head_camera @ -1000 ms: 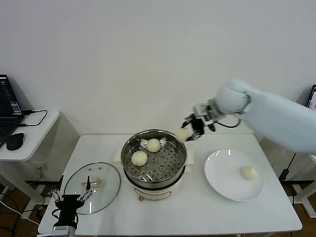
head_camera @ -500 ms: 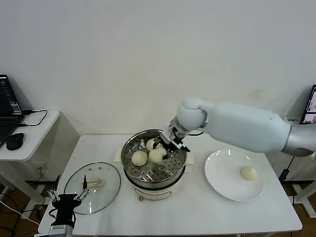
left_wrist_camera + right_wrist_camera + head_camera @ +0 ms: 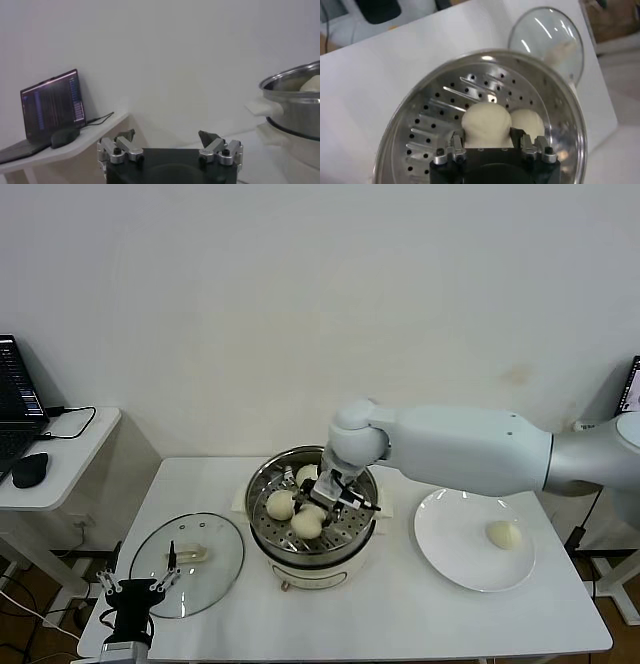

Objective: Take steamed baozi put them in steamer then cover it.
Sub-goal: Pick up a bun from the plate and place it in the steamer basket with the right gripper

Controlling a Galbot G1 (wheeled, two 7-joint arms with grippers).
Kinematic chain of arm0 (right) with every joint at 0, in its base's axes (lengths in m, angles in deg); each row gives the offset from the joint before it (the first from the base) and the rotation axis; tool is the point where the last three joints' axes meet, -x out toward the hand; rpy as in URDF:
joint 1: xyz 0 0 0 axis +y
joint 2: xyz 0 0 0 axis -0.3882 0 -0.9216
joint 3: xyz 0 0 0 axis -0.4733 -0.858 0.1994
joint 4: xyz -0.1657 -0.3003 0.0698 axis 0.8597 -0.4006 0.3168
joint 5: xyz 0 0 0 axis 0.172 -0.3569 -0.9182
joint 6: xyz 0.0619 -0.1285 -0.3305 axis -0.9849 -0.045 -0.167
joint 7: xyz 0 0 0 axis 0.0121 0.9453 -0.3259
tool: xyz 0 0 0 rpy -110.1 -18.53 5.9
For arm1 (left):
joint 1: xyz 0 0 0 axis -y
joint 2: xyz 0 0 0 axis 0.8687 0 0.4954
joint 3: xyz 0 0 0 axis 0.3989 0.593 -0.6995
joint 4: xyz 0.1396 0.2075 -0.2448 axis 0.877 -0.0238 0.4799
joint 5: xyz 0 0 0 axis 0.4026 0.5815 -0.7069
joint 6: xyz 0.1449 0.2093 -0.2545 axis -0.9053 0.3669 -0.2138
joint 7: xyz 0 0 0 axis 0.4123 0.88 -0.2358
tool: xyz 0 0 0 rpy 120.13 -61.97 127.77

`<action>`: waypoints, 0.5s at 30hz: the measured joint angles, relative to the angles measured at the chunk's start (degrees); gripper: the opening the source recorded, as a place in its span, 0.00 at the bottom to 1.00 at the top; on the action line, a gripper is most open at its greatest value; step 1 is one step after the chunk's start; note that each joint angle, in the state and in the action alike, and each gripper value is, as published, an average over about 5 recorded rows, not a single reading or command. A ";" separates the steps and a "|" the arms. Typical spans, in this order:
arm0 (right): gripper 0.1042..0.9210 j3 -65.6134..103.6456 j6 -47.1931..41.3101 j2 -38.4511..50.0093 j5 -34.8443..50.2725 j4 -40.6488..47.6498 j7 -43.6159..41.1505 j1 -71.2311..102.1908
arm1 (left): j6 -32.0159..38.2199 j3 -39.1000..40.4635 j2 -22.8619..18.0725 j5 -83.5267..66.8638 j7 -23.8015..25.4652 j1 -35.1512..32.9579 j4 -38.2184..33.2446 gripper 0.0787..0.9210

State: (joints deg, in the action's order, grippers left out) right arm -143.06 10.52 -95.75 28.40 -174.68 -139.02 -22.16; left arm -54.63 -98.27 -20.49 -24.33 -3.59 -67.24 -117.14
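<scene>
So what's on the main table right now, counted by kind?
Baozi: 4, with three in the steamer at and, that last one in the right gripper, and one on the plate
Steamer: 1
Glass cover: 1
Plate: 1
Total: 7

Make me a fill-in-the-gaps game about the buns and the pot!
1. The right pincer is shut on a bun inside the ____.
2. The number of buns on the plate is ____.
3. The lid lies on the table, on the robot's ____ side of the steamer.
4. The left pincer is ____.

Missing words: steamer; one; left; open
</scene>
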 measured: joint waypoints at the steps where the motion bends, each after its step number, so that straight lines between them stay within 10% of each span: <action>1: 0.57 -0.19 0.38 -0.01 -0.20 -0.07 -0.06 0.00 | 0.00 0.03 -0.03 0.00 0.00 0.04 0.03 0.88; 15: 0.85 -0.52 2.97 1.41 -1.21 -0.66 0.71 -0.64 | 0.00 0.02 0.33 -0.03 -0.04 0.31 0.16 0.88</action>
State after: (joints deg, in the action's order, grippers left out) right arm -143.58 13.49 -94.34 27.19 -175.34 -138.31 -22.80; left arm -54.62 -98.25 -20.16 -24.36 -3.62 -66.93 -116.98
